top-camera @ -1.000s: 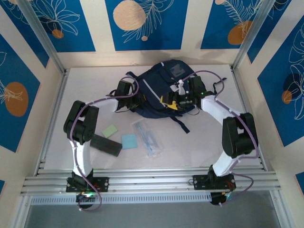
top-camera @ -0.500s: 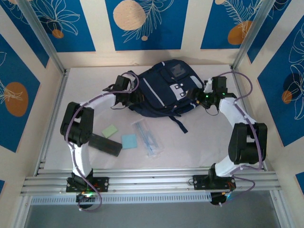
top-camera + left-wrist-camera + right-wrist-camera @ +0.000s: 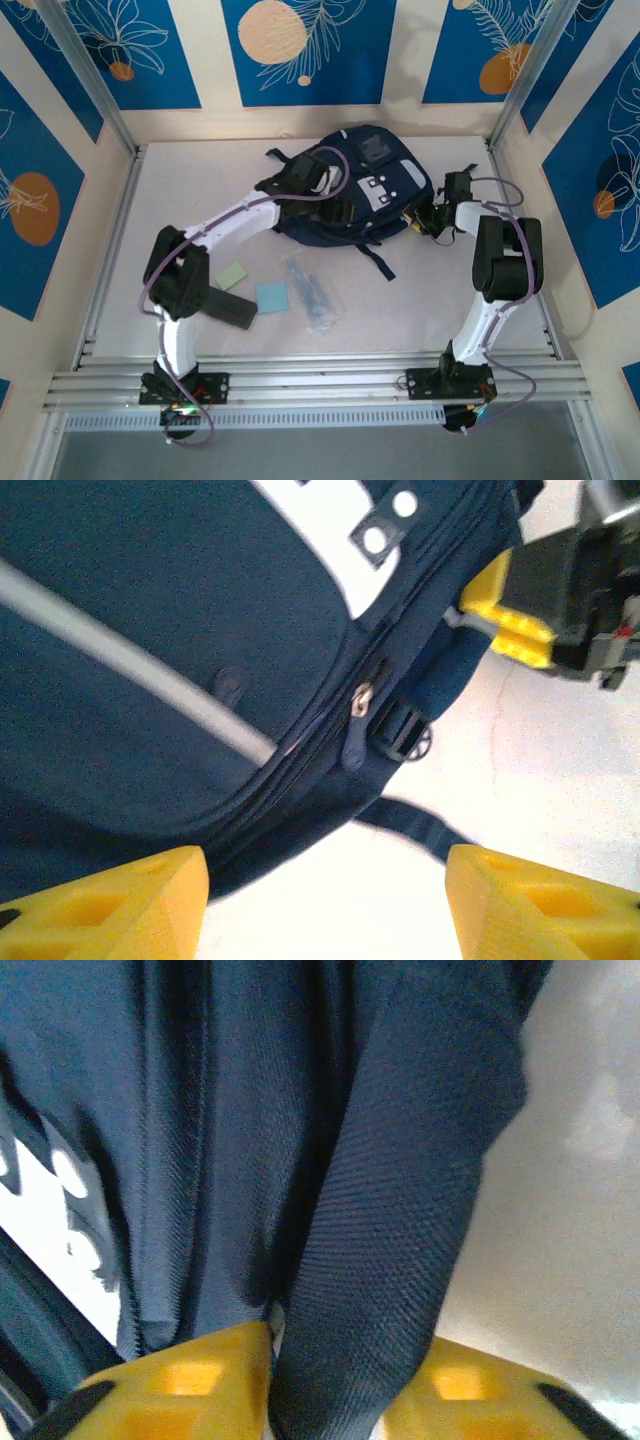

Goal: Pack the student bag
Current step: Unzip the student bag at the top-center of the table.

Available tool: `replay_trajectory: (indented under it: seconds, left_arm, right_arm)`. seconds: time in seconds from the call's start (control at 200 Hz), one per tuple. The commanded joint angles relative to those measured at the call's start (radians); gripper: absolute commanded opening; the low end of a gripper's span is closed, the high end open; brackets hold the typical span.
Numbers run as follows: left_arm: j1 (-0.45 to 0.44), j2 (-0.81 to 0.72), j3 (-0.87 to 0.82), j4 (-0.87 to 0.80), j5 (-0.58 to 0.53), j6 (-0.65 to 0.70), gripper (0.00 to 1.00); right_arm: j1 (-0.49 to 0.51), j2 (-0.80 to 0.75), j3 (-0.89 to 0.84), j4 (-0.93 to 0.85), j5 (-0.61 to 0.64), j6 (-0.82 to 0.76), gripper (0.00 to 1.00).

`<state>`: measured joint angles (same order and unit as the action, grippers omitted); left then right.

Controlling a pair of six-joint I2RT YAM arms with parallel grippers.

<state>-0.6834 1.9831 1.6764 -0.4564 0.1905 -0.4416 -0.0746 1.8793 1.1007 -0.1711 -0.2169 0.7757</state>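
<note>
The bag point(image 3: 352, 150) lies at the far middle of the table point(image 3: 200, 190). The right gripper point(image 3: 270, 1380) is pinched on a fold of its navy fabric at the right edge, apparently to anchor it. The left gripper point(image 3: 325, 900) hangs over the zip pull point(image 3: 357, 742) with jaws apart, likely lined up to draw the zip open for packing.

Top view: the left arm point(image 3: 235, 213) covers the left side of the student bag point(image 3: 400, 180) and part of the dark flat case point(image 3: 230, 308). Contents of the clear packet point(image 3: 312, 292) are too small to identify. Right wrist view: the bottom edge cuts off the right gripper point(image 3: 335, 1390) across its yellow fingers point(image 3: 190, 1380); bag fabric runs off three edges.
</note>
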Motion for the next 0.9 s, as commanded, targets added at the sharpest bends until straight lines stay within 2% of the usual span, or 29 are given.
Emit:
replay_trajectory:
  seconds: [0.0, 0.065, 0.205, 0.41, 0.615, 0.69, 0.765, 0.89]
  left_arm:
    - [-0.027, 0.112, 0.086, -0.055, 0.018, 0.012, 0.64]
    - [-0.037, 0.166, 0.146, -0.09, -0.011, 0.022, 0.64]
    - [-0.038, 0.255, 0.23, -0.167, -0.043, 0.027, 0.61]
    - [-0.039, 0.276, 0.206, -0.219, -0.152, 0.066, 0.54]
    - [-0.039, 0.288, 0.201, -0.221, -0.279, 0.097, 0.5]
    - [-0.036, 0.291, 0.201, -0.213, -0.317, 0.1, 0.44]
    - [-0.025, 0.294, 0.197, -0.203, -0.296, 0.084, 0.36]
    - [-0.002, 0.289, 0.163, -0.149, -0.206, 0.032, 0.32]
  right_arm:
    - [0.047, -0.007, -0.042, 0.062, -0.069, 0.054, 0.12]
    - [0.074, -0.026, -0.085, 0.099, -0.093, 0.077, 0.07]
    - [0.124, -0.052, -0.165, 0.175, -0.12, 0.146, 0.07]
    - [0.14, -0.04, -0.185, 0.206, -0.133, 0.168, 0.0]
    - [0.148, -0.057, -0.192, 0.193, -0.129, 0.151, 0.0]
    - [0.147, -0.062, -0.201, 0.192, -0.126, 0.149, 0.0]
    - [0.147, -0.06, -0.203, 0.196, -0.134, 0.145, 0.0]
    - [0.147, -0.06, -0.203, 0.184, -0.133, 0.129, 0.0]
